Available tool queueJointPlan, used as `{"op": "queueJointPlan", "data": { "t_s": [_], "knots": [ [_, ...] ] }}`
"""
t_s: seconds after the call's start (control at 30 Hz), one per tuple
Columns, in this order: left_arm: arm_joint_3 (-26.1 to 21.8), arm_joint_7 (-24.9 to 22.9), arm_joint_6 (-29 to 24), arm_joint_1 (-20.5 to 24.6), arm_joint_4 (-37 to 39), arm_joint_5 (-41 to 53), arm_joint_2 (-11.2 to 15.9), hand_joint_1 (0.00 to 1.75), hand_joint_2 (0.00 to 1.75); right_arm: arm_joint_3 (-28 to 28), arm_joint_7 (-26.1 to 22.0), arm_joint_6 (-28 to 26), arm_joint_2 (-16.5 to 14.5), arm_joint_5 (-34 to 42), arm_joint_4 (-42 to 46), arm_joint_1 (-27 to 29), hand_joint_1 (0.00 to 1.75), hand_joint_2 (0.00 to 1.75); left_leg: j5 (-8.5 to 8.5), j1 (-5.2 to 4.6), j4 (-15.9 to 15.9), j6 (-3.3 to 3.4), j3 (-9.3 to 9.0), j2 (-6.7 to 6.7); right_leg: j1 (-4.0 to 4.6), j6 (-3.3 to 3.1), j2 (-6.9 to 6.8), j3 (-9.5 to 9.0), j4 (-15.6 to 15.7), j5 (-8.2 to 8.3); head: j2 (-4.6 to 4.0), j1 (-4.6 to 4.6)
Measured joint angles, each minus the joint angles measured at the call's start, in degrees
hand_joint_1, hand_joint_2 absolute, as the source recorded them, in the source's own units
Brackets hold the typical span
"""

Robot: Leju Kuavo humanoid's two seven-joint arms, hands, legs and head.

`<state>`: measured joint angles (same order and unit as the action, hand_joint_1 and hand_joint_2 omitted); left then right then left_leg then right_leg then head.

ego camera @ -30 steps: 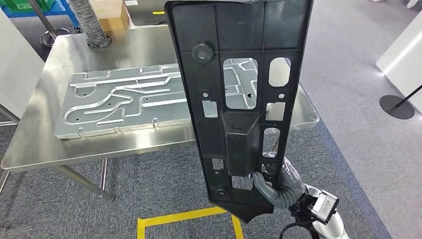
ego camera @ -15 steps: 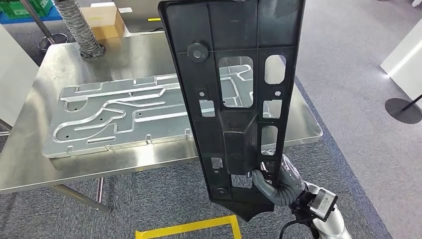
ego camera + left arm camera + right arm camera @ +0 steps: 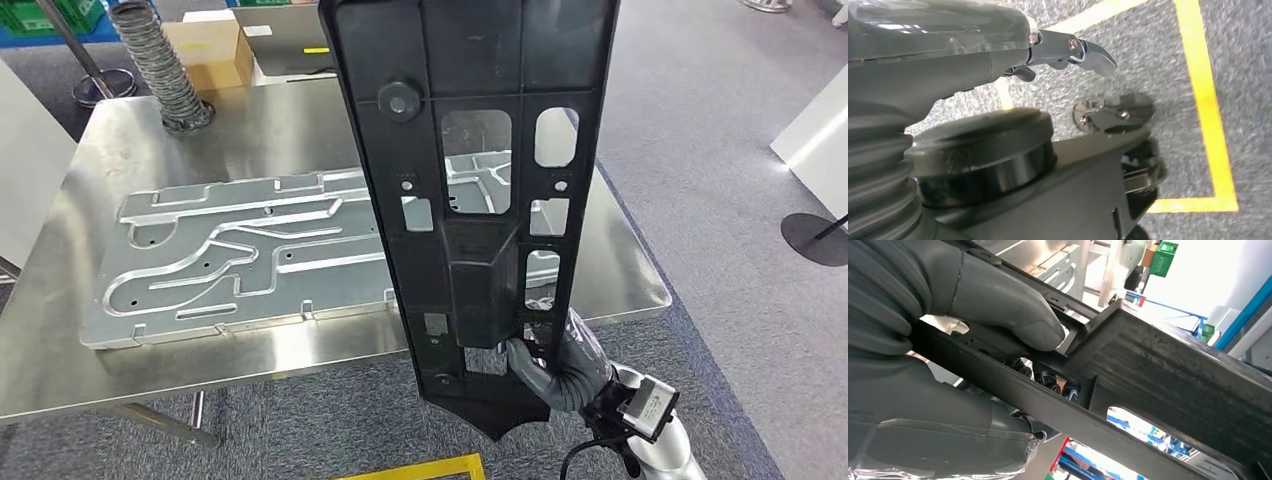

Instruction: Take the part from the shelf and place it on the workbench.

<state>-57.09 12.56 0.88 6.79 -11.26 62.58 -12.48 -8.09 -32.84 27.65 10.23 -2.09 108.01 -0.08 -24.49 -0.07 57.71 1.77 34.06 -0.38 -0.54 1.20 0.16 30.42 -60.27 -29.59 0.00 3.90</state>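
A long black plastic part (image 3: 470, 200) with several cut-outs stands upright in front of me, hiding much of the workbench's right half. My right hand (image 3: 555, 365) grips it near its lower end, thumb through a cut-out. In the right wrist view the right hand (image 3: 973, 315) has its thumb pressed on a rib of the part (image 3: 1168, 370) and its fingers curled behind. The steel workbench (image 3: 120, 130) lies just ahead and carries a large machined aluminium plate (image 3: 250, 250). My left hand (image 3: 948, 55) hangs over the carpet, holding nothing.
A ribbed grey hose (image 3: 160, 70) and a cardboard box (image 3: 210, 45) sit at the bench's far left. A round black stand base (image 3: 815, 240) and a white panel (image 3: 815, 140) are on the right. Yellow floor tape (image 3: 1208, 100) marks the carpet below me.
The whole view has shifted: the workbench now sits closer and lower in the picture. My right hand keeps the same hold on the upright part.
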Motion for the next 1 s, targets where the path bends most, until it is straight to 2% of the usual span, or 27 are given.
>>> {"op": "queueJointPlan", "data": {
  "t_s": [0.03,0.13,0.17,0.2,0.23,0.27,0.3,0.33,0.37,0.4,0.47,0.5,0.53,0.6,0.63,0.67,0.7,0.73,0.8,0.83,0.87,1.0],
  "knots": [
    [0.0,-0.01,0.03,0.07,0.0,0.0,-0.03,0.0,1.75,0.13,-0.08,-0.01,0.01,0.02,0.09,0.13,1.75,1.75,-0.18,0.1,-0.22,0.25,-0.55,-0.02,-0.11,0.22,-0.01,1.41,-2.57,-0.87,0.0,0.0],
    [0.0,-0.02,0.1,0.11,0.0,0.0,-0.08,0.0,1.75,0.44,-0.25,-0.01,0.02,0.08,0.2,0.66,1.75,1.75,-1.28,0.03,-0.29,0.61,-1.71,-0.03,-0.3,0.89,-0.02,8.15,-12.53,-4.51,0.0,0.01],
    [0.0,-0.03,0.1,0.04,0.0,0.0,-0.09,0.0,1.75,0.51,-0.26,-0.01,0.02,0.08,0.2,0.92,1.75,1.75,-1.71,0.02,-0.28,0.6,-2.2,-0.06,-0.33,1.0,-0.03,9.6,-13.76,-4.6,0.0,0.01],
    [0.0,-0.03,0.11,-0.01,0.0,0.0,-0.1,0.0,1.75,0.56,-0.29,-0.01,0.02,0.08,0.22,1.12,1.75,1.75,-2.19,0.02,-0.28,0.56,-2.83,-0.09,-0.33,0.99,-0.05,10.02,-12.84,-3.39,0.0,0.0],
    [0.0,-0.03,0.11,-0.03,0.0,0.01,-0.12,0.0,1.75,0.6,-0.33,-0.01,0.02,0.08,0.25,1.26,1.75,1.75,-2.7,0.02,-0.28,0.48,-3.55,-0.12,-0.32,0.87,-0.07,9.47,-10.04,-1.07,0.0,0.01],
    [0.0,-0.01,0.12,-0.05,0.0,0.01,-0.15,0.0,1.75,0.66,-0.4,-0.01,0.02,0.08,0.32,1.36,1.75,1.75,-3.27,0.02,-0.29,0.34,-4.18,-0.14,-0.28,0.63,-0.09,8.29,-5.99,1.95,0.0,0.0],
    [0.0,0.02,0.13,-0.03,0.0,0.02,-0.18,0.0,1.75,0.73,-0.49,-0.02,0.02,0.09,0.4,1.45,1.75,1.75,-3.83,-0.04,-0.22,0.1,-4.83,-0.16,-0.11,0.37,-0.12,7.2,-2.37,3.95,0.0,0.0],
    [0.0,0.05,0.14,0.0,0.0,0.02,-0.2,0.0,1.75,0.79,-0.57,-0.03,0.03,0.09,0.5,1.6,1.75,1.75,-4.32,-0.09,-0.19,-0.21,-5.23,-0.18,0.08,0.02,-0.14,6.4,0.09,5.12,0.0,0.01],
    [0.0,0.07,0.15,0.01,0.0,0.02,-0.21,0.0,1.75,0.87,-0.64,-0.05,0.04,0.09,0.69,1.83,1.75,1.75,-4.72,-0.14,-0.15,-0.55,-5.53,-0.19,0.27,-0.33,-0.13,6.0,1.34,5.6,0.0,0.01],
    [0.0,0.1,0.17,0.01,0.0,0.02,-0.21,0.0,1.75,0.95,-0.69,-0.07,0.05,0.09,0.89,2.06,1.75,1.75,-4.91,-0.21,-0.04,-0.88,-5.89,-0.18,0.42,-0.69,-0.1,5.89,1.49,5.14,0.0,0.01],
    [0.0,0.19,0.27,0.01,0.0,-0.01,-0.2,0.0,1.75,1.08,-0.79,-0.08,0.09,0.09,1.38,2.48,1.75,1.75,-5.22,-0.25,0.53,-1.46,-6.25,-0.11,0.24,-1.43,0.01,5.01,1.9,5.24,0.0,0.01],
    [0.0,0.25,0.33,0.03,0.0,-0.02,-0.19,0.0,1.75,1.12,-0.86,-0.07,0.13,0.09,1.58,2.58,1.75,1.75,-5.58,-0.23,1.83,-1.71,-5.82,-0.06,0.1,-1.79,0.02,4.44,2.16,5.0,0.0,0.01],
    [0.0,0.28,0.37,0.06,0.0,-0.03,-0.18,0.0,1.75,1.14,-0.93,-0.08,0.16,0.1,1.76,2.66,1.75,1.75,-6.4,-0.15,4.07,-1.99,-4.69,-0.03,-0.04,-2.07,0.01,3.88,2.36,4.77,0.0,0.01],
    [0.0,0.32,0.42,0.02,0.0,-0.07,-0.16,0.0,1.75,1.16,-1.03,-0.1,0.22,0.09,2.04,2.96,1.75,1.75,-9.15,0.11,10.96,-2.52,-0.48,0.03,-0.08,-2.43,-0.05,3.1,2.5,4.09,0.0,0.01],
    [0.0,0.33,0.42,-0.08,0.0,-0.1,-0.16,0.0,1.75,1.16,-1.08,-0.11,0.22,0.07,2.13,3.24,1.75,1.75,-10.38,0.23,14.08,-2.73,1.78,0.03,-0.07,-2.45,-0.04,2.71,2.49,3.69,0.0,0.01],
    [0.0,0.33,0.42,-0.19,0.0,-0.14,-0.15,0.0,1.75,1.16,-1.12,-0.13,0.22,0.04,2.18,3.57,1.75,1.75,-10.79,0.31,15.81,-2.87,3.46,0.04,-0.06,-2.43,-0.02,2.22,2.48,3.25,0.0,0.01],
    [0.0,0.35,0.39,-0.29,0.0,-0.19,-0.14,0.0,1.75,1.16,-1.2,-0.14,0.22,-0.01,2.24,3.88,1.75,1.75,-10.01,0.35,15.61,-2.92,4.24,0.05,-0.06,-2.37,0.02,1.64,2.48,2.78,0.0,0.01],
    [0.0,0.38,0.34,-0.35,0.0,-0.26,-0.13,0.0,1.75,1.16,-1.29,-0.15,0.22,-0.05,2.31,4.13,1.75,1.75,-8.03,0.38,13.44,-2.86,4.08,0.05,-0.07,-2.29,0.04,0.96,2.48,2.29,0.0,0.01],
    [-0.01,0.47,0.19,-0.4,0.0,-0.44,-0.11,0.0,1.75,1.16,-1.52,-0.15,0.22,-0.1,2.55,4.36,1.75,1.75,-2.61,0.31,6.26,-2.46,2.26,0.06,-0.04,-1.99,0.06,-0.39,2.46,1.28,0.0,0.01],
    [-0.01,0.52,0.1,-0.41,0.0,-0.54,-0.1,0.0,1.75,1.16,-1.63,-0.13,0.22,-0.13,2.64,4.38,1.75,1.75,-1.27,0.17,3.42,-2.13,1.49,0.09,0.0,-1.75,0.08,-0.77,2.43,0.85,0.0,0.01],
    [-0.02,0.57,0.03,-0.43,0.0,-0.62,-0.1,0.0,1.75,1.16,-1.71,-0.11,0.22,-0.14,2.69,4.37,1.75,1.75,-0.39,0.01,1.78,-1.75,1.04,0.11,0.03,-1.43,0.1,-0.97,2.42,0.5,0.0,0.01],
    [-0.05,0.72,-0.12,-0.63,0.0,-0.73,-0.05,0.0,1.75,1.15,-1.8,-0.07,0.39,-0.18,2.74,4.32,1.75,1.75,-0.54,-0.02,0.3,-0.26,-0.39,0.1,-0.1,-0.02,0.05,-1.2,0.9,-0.21,0.0,0.0]
  ]
}}
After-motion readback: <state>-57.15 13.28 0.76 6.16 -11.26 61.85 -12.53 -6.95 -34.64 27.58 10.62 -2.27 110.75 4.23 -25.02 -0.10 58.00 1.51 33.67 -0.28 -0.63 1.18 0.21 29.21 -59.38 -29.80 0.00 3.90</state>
